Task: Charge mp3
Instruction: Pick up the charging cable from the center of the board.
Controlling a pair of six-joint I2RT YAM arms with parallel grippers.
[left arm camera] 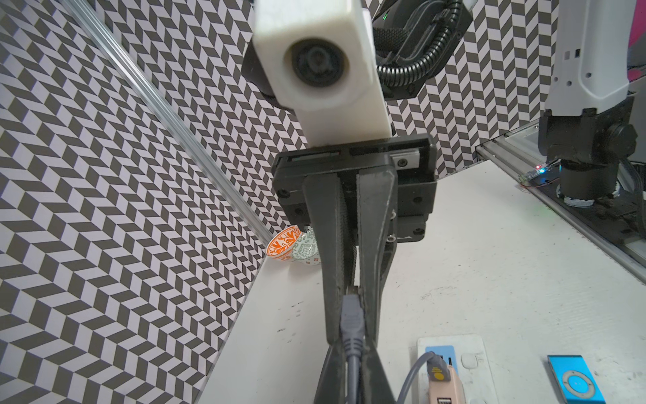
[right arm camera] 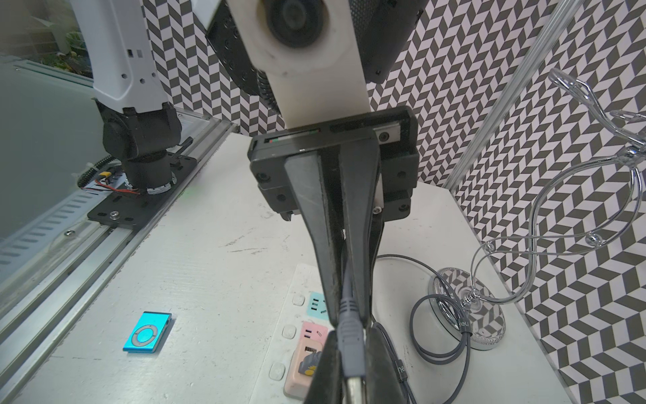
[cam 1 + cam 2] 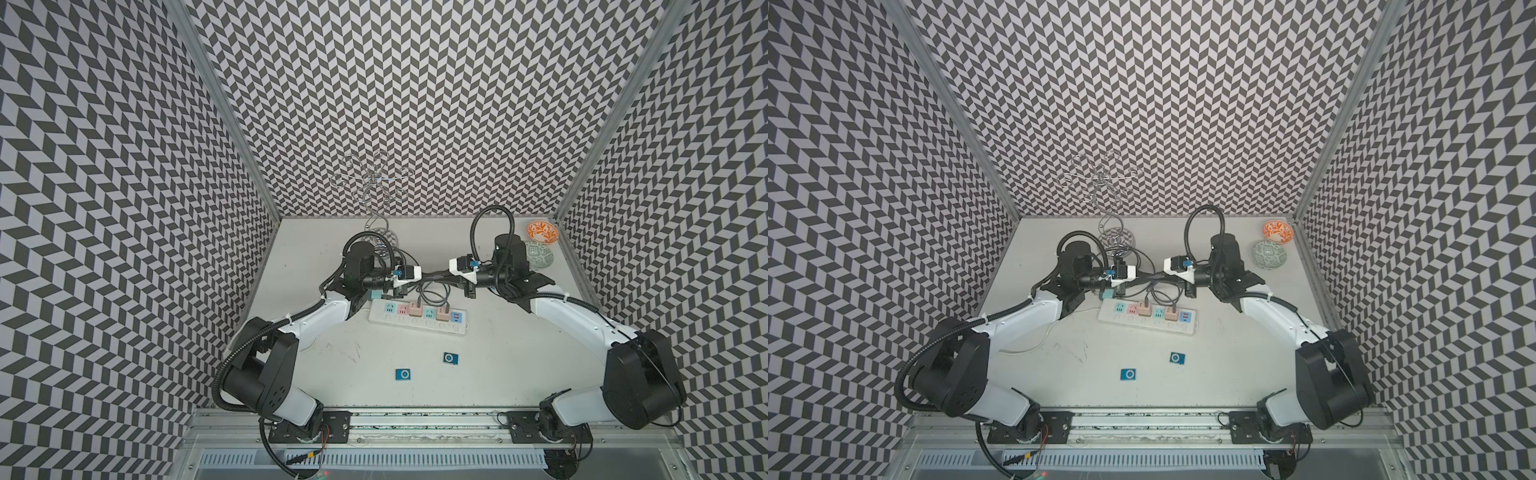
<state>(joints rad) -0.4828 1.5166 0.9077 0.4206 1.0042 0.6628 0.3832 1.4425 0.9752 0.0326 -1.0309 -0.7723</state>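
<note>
Table [image 3: 498,365] front, low centre in both top views: one blue mp3 player [image 3: 403,374] lies flat, with a second mp3 player [image 3: 450,358] near it, up and to the right; no gripper touches either. Mid-frame above them sits the power strip [image 3: 415,327]. Just beyond it, the left gripper [image 2: 344,297] and right gripper [image 1: 350,314] meet tip to tip. Both are clamped on the plug end of the grey cable [image 2: 351,335]. Farthest back are a wire stand [image 3: 376,199] at upper centre, and an orange bowl [image 3: 542,230] and a green bowl [image 3: 539,254] at the right.

Lab test booth, chevron-patterned walls [image 3: 415,104], aluminium mounting rail [image 3: 424,420]
</note>
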